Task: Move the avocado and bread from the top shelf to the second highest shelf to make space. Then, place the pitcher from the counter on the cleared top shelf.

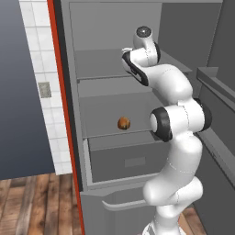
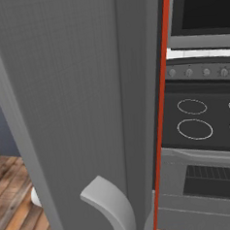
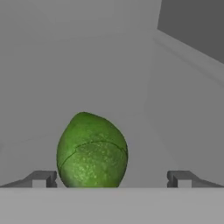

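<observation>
Avocado (image 3: pixel 92 151) sits closest to the hand camera, just ahead of the tool (image 3: pixel 111 178), whose two tips stand spread wide with the fruit between them but nearer one tip, not yet pinched. It rests on the pale top shelf (image 3: pixel 39 87), toward the back; which side corner cannot be judged from here. From the left base camera the arm reaches into the open fridge at upper-shelf height. Bread (image 1: pixel 124 123) already lies on the second highest shelf (image 1: pixel 101 112), near its front edge, roughly mid-width. Step in hand, by my reading: grasp the avocado. To do it well, shift sideways so the fruit centres between the tips, advance a little further, then close gently on its widest part; an off-centre squeeze would likely roll it away along the shelf.
</observation>
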You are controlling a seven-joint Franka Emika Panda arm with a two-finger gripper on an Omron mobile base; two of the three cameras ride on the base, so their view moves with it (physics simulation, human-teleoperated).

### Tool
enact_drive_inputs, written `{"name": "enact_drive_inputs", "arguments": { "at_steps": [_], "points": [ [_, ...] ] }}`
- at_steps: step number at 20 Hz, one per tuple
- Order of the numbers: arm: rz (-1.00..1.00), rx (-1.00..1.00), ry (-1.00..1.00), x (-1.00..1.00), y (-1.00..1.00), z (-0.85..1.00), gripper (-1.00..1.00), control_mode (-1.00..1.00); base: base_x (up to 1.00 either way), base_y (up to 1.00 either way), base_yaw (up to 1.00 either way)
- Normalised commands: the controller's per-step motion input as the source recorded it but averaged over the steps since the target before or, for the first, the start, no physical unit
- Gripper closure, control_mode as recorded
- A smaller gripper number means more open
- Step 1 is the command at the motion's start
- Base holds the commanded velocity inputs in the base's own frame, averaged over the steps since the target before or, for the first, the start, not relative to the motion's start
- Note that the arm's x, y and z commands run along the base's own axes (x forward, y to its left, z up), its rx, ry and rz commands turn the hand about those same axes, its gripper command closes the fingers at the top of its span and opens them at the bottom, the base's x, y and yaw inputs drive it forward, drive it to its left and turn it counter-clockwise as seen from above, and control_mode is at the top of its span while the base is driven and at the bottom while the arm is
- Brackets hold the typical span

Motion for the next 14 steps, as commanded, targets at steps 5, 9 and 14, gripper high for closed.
{"name": "enact_drive_inputs", "arguments": {
  "at_steps": [5, 9, 14],
  "points": [
    [0.0, 0.0, 0.0, 0.25, 0.0, -0.24, -1.0, -1.0, 0.0, 0.0, 0.0],
    [0.0, 0.0, 0.0, 0.22, 0.0, -0.22, -1.0, -1.0, 0.0, 0.0, 0.0],
    [0.0, 0.0, 0.0, 0.19, 0.0, -0.21, 1.0, -1.0, 0.0, 0.0, 0.0]
  ]
}}
